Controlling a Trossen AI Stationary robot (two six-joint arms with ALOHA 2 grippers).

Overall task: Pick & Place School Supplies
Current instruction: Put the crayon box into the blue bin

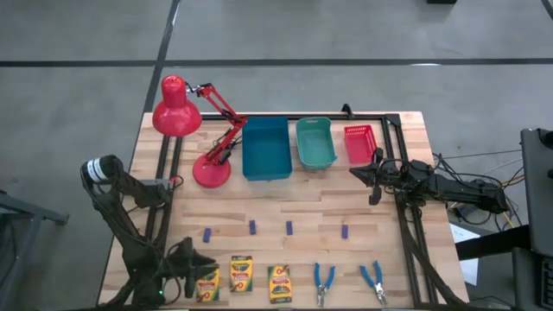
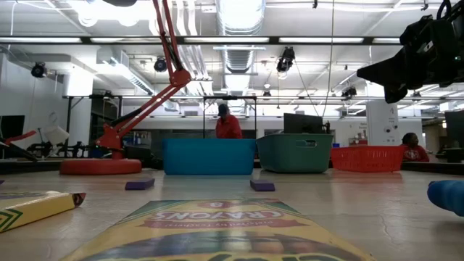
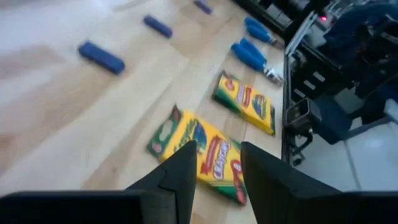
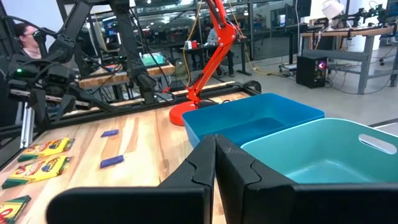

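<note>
- Yellow-and-green crayon boxes (image 1: 241,273): we count three in a row along the table's near edge, the leftmost under the left arm.
- Purple blocks (image 1: 252,226): four, in a line mid-table, well apart from one another.
- Blue-handled tools (image 1: 324,283): two, right of the boxes at the near edge.
- Bins: three along the far edge, blue bin (image 1: 266,149), teal bin (image 1: 315,142), red bin (image 1: 359,143); red lamp (image 1: 192,121) to their left.
- Left gripper (image 3: 217,171): partly open, holding nothing, poised just over a crayon box in its wrist view; overhead, the arm hides this.
- Right gripper (image 4: 215,163): fingers pressed together, empty, raised near the red bin; its wrist view looks across the blue and teal bins.
- Low and right wrist views show people beyond the table.
- Open wood lies between blocks and bins.
</note>
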